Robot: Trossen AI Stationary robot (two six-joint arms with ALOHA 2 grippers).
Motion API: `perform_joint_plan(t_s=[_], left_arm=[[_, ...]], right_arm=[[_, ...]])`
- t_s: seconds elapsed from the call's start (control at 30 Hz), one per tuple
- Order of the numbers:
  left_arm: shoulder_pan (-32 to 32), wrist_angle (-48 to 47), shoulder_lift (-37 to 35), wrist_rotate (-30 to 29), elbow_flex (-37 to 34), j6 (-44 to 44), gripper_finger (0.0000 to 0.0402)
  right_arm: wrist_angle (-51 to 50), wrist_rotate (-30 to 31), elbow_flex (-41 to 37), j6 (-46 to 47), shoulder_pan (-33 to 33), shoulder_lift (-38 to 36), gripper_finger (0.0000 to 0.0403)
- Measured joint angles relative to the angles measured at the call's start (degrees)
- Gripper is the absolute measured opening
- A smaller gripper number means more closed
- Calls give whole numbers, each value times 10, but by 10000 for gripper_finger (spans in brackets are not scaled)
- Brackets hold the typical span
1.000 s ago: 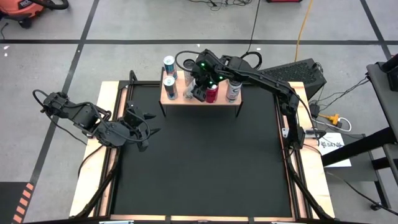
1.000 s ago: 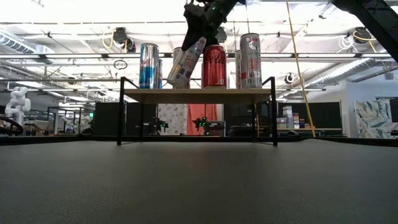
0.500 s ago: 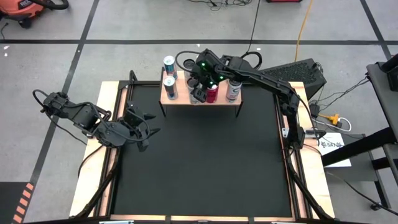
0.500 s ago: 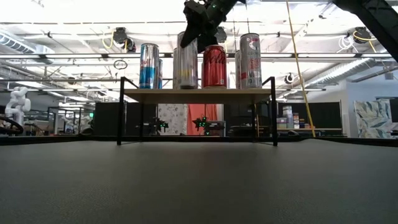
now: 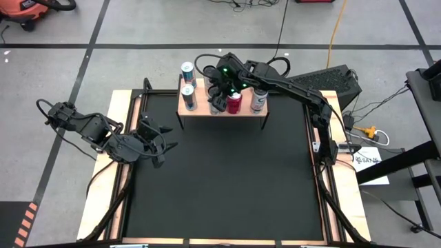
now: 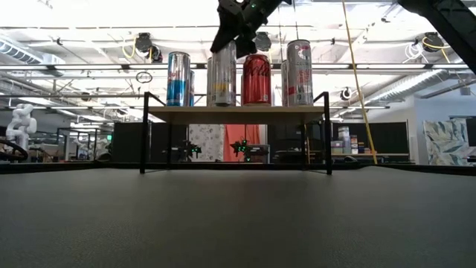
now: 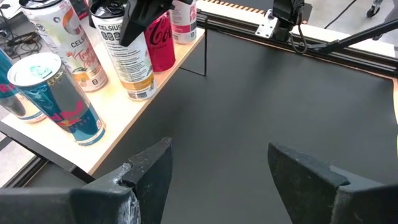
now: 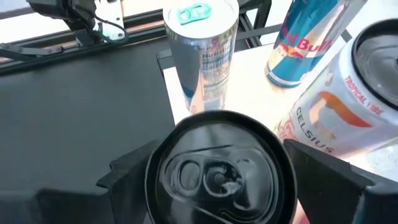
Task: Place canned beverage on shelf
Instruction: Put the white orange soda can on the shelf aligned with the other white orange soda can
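The left gripper (image 5: 157,138) is held spread and empty, well apart from the shelf (image 5: 222,110). The Celsius can (image 6: 223,72) is seen upright, long axis vertical, on the shelf directly beneath the right gripper (image 5: 216,93), whose fingers (image 8: 134,165) are spread beside its top.

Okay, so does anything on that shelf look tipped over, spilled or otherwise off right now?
Nothing stands out. The cans on the shelf all stand upright, with no spill visible. The Celsius can stands between the blue can and red can, with the right gripper open just above it. The left gripper waits near the table's left edge.
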Motion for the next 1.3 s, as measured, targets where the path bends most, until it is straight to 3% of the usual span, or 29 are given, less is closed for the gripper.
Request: perform_joint_plan(t_s=[0.67, 0.93, 1.3], left_arm=[[0, 0, 0, 0, 0, 0, 262], [0, 0, 0, 0, 0, 1, 262], [0, -5, 0, 0, 0, 1, 262]], right_arm=[[15, -1, 0, -59, 0, -1, 320], [6, -1, 0, -25, 0, -1, 319], [9, 0, 0, 34, 1, -2, 239]])
